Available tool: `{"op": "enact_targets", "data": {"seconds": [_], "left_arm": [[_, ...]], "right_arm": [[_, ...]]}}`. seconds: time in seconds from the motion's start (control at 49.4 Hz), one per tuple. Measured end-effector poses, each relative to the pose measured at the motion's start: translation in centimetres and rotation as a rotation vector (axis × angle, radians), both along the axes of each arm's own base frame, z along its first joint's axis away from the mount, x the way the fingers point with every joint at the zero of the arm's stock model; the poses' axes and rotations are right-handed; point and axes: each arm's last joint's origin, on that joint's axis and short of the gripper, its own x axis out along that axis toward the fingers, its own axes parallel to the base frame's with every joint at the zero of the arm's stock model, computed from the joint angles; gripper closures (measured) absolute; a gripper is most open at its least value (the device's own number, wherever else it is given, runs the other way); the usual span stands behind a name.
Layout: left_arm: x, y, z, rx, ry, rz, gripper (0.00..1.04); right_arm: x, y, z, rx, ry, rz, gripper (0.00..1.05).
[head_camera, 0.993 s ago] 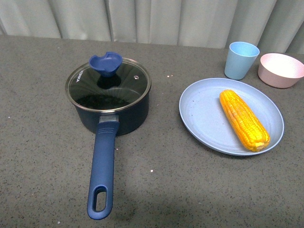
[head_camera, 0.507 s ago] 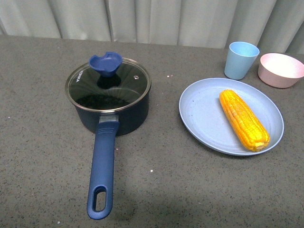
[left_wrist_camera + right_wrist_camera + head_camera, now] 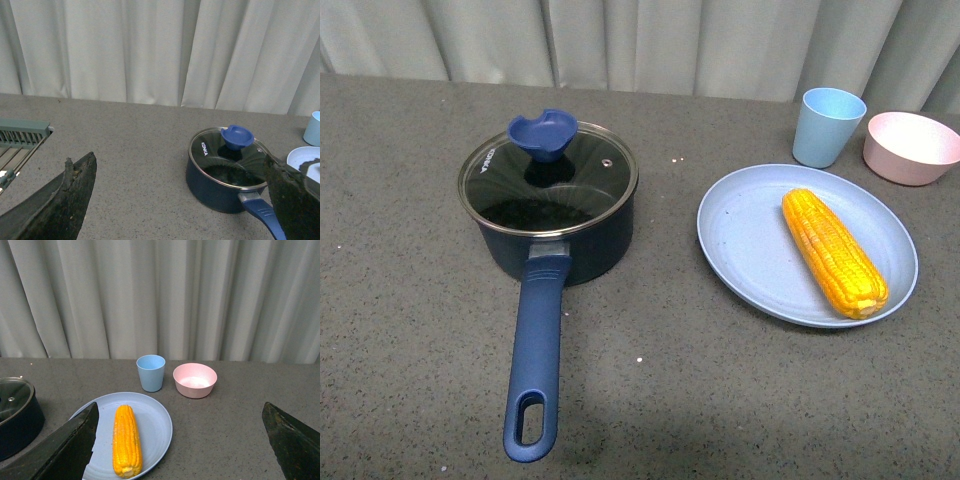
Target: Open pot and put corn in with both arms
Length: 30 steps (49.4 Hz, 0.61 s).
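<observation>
The navy pot (image 3: pixel 555 235) stands on the grey table with its glass lid (image 3: pixel 582 170) on, a blue knob (image 3: pixel 542 134) on top, and its long handle (image 3: pixel 535 365) pointing to the front. The corn (image 3: pixel 833 251) lies on a light blue plate (image 3: pixel 745 240) to the right. Neither arm shows in the front view. In the left wrist view the open left gripper (image 3: pixel 182 200) is back from the pot (image 3: pixel 215 187), empty. In the right wrist view the open right gripper (image 3: pixel 182 440) is back from the corn (image 3: pixel 126 440), empty.
A light blue cup (image 3: pixel 828 126) and a pink bowl (image 3: pixel 910 147) stand behind the plate at the far right. Pale curtains hang along the table's far edge. A green rack (image 3: pixel 20 137) shows at the table's left side in the left wrist view.
</observation>
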Motion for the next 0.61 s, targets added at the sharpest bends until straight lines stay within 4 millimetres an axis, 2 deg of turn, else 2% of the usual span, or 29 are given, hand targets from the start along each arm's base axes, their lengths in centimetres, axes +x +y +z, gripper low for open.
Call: {"op": "enact_targets", "data": {"seconds": [0.608], "left_arm": [[0.00, 0.00, 0.00, 0.000, 0.000, 0.000, 0.06]], "right_arm": [[0.00, 0.00, 0.01, 0.000, 0.000, 0.000, 0.09]]}}
